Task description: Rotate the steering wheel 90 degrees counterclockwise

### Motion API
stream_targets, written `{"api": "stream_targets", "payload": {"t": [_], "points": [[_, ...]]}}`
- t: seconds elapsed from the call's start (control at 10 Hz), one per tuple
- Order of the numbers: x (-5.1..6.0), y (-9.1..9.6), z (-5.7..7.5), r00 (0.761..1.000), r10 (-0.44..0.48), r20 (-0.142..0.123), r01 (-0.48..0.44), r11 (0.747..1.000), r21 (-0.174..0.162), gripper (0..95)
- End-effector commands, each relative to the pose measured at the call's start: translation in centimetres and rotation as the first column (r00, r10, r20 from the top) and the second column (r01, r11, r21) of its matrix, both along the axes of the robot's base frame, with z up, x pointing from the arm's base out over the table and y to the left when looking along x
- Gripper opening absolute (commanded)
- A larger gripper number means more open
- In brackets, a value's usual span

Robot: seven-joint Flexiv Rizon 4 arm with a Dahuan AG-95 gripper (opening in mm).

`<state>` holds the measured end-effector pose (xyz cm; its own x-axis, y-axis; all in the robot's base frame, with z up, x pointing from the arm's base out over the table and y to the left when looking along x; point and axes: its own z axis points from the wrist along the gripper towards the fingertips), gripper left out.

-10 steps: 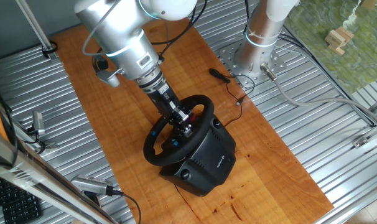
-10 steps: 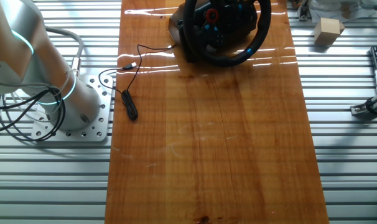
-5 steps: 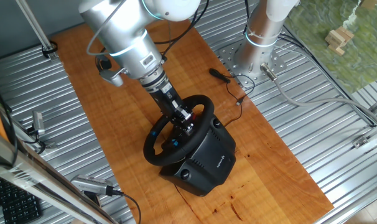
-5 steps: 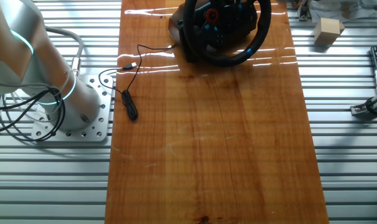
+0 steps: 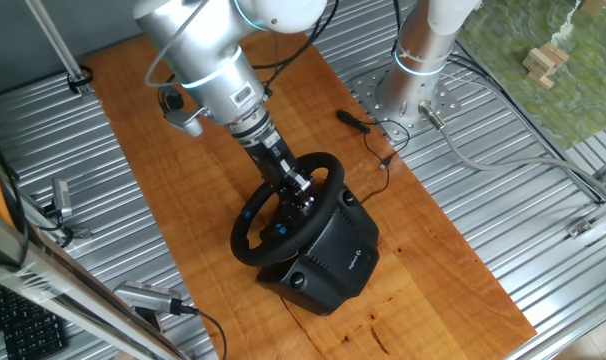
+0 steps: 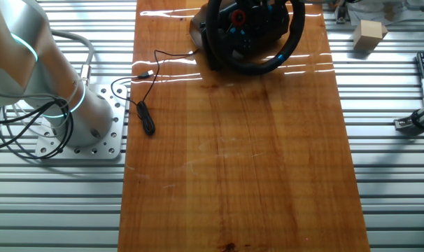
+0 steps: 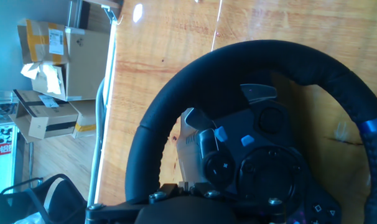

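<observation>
My pincer (image 5: pixel 301 196) reaches down into the steering wheel (image 5: pixel 255 225), its dark slender fingers buried among the spokes by the hub, and I cannot tell how far apart they stand or whether they grip anything. My arm above it is smooth silver metal, a thick rounded cylinder narrowing to a black ribbed wrist. The wheel is a matte black ring with a small bright blue stripe on its rim, tilted on a bulky, glossy black base housing (image 5: pixel 333 262) that sits on the warm, grained wooden surface (image 5: pixel 183 200). In the other fixed view the wheel (image 6: pixel 285 50) stands at the far edge of the glossy board. From my hand view the rim (image 7: pixel 151 149) looks soft and padded, curving around a silvery paddle (image 7: pixel 190 119) and round hub buttons.
</observation>
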<state>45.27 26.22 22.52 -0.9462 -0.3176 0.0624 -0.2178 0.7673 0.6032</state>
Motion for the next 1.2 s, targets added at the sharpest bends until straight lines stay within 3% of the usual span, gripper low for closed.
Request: {"api": "stream_targets", "payload": {"t": [0.1, 1.2], "points": [[0.0, 0.2, -0.1, 1.0, -0.002, 0.0, 0.002, 1.0, -0.002, 0.0], [-1.4, -0.1, -0.4, 1.0, 0.001, 0.006, -0.001, 1.0, -0.012, 0.0]]}}
